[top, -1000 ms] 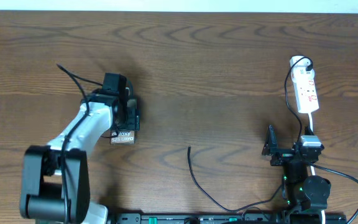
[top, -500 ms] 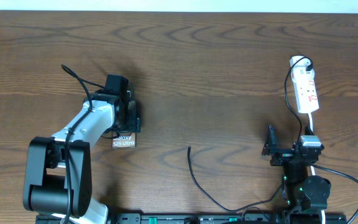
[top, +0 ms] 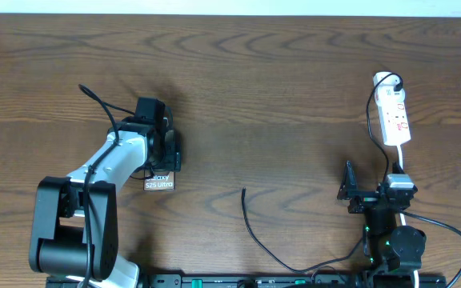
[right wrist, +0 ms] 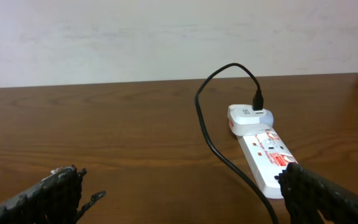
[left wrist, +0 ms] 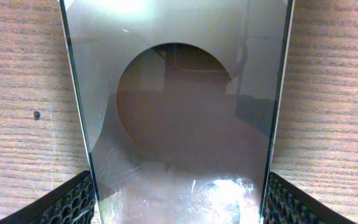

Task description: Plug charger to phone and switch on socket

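Where left claw clamps, phone sits.

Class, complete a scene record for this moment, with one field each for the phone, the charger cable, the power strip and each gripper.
phone: flat bronze-brown phone, lettered screen up, on the wooden table
charger: thin black charger cable, tip lying free, apart from the phone, not plugged in
socket: white power strip with red marks, at the table's right side; black plug at its far end; switch position unreadable
left gripper: left gripper closed on the phone's long edges
right gripper: right gripper open, empty, facing the power strip
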### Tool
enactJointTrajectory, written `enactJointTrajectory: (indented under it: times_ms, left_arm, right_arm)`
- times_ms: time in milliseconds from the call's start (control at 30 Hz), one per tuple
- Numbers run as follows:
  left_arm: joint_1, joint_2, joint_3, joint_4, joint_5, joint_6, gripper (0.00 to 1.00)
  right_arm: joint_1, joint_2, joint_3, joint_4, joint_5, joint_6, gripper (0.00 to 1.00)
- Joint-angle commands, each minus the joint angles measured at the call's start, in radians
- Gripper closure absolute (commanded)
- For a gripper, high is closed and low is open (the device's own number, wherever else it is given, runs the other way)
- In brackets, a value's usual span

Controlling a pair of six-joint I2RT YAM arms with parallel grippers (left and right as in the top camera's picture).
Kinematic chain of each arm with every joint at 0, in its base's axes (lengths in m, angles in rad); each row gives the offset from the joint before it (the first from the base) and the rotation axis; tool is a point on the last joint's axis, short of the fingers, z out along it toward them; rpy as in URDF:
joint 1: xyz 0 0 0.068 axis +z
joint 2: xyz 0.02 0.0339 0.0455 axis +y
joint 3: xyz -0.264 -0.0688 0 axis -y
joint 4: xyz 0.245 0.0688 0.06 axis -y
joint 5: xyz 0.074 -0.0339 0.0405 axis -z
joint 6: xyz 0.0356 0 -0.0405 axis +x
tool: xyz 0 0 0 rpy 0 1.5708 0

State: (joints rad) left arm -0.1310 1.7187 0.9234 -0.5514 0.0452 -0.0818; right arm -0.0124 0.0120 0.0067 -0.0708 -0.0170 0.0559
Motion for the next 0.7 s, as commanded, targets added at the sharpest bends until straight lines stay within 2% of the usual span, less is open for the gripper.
enactJointTrajectory:
  times_ms: [0,33,67,233,300,433,667]
  left_arm:
    - [0.002,0.010,-0.031,0.005,-0.004,-0.002,0.85]
    - [0.002,0.010,-0.031,0.008,-0.004,-0.002,0.69]
    - [0.002,0.010,-0.031,0.008,-0.004,-0.002,0.60]
    - [0.002,0.010,-0.031,0.008,-0.004,-0.002,0.37]
    - [0.002,0.010,-0.031,0.008,-0.004,-0.002,0.23]
    - [0.002,0.010,-0.031,0.008,-0.004,-0.002,0.12]
    - [0.002,0.010,-0.031,0.008,-0.004,-0.002,0.07]
  right_arm:
    - [0.008,-0.002,-0.001,-0.005,0.007,-0.012,0.01]
    - [0.008,-0.002,-0.001,-0.005,0.007,-0.012,0.01]
    - [0.008,-0.002,-0.001,-0.005,0.007,-0.012,0.01]
    - [0.008,-0.002,-0.001,-0.005,0.007,-0.012,0.01]
    - [0.008,-0.002,-0.001,-0.005,0.007,-0.012,0.01]
    - [0.008,-0.002,-0.001,-0.005,0.007,-0.012,0.01]
    - [0.008,-0.002,-0.001,-0.005,0.007,-0.012,0.01]
